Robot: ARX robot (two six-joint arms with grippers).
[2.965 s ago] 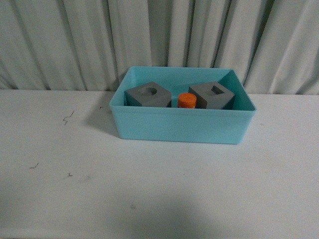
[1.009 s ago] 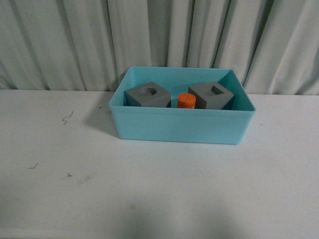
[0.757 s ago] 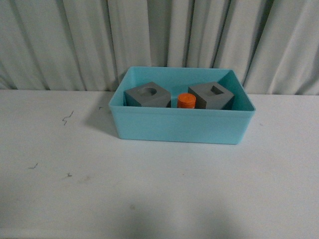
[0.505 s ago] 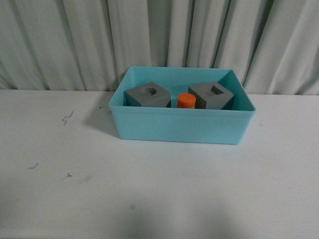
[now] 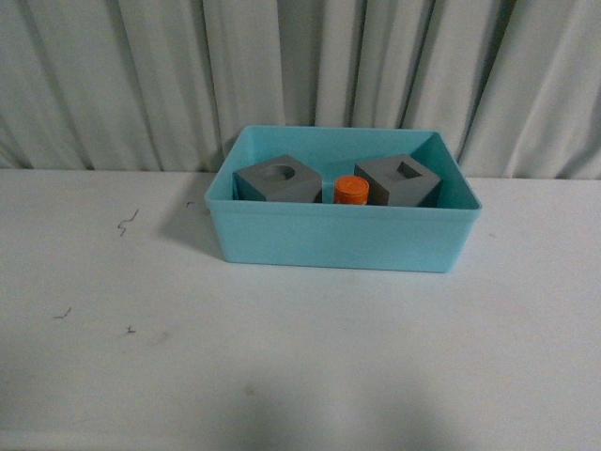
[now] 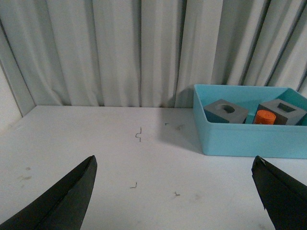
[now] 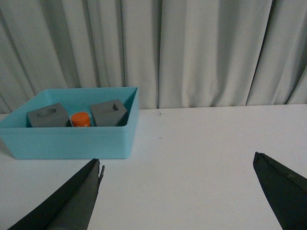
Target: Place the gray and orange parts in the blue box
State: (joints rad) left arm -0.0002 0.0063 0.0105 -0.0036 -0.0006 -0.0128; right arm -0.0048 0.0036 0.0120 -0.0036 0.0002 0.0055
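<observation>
Both matte gray cubes (image 5: 279,179) (image 5: 399,179) and the small orange cylinder (image 5: 352,190) sit inside the shallow turquoise plastic box (image 5: 344,240) near the white desk's (image 5: 300,348) far edge. Keep the left gripper (image 6: 175,191) and right gripper (image 7: 177,191) spread wide, empty and well clear.

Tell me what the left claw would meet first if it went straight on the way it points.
Probably nothing on the table: ahead of the open left claw lies bare tabletop, then the curtain. The blue box sits off to one side.
</observation>
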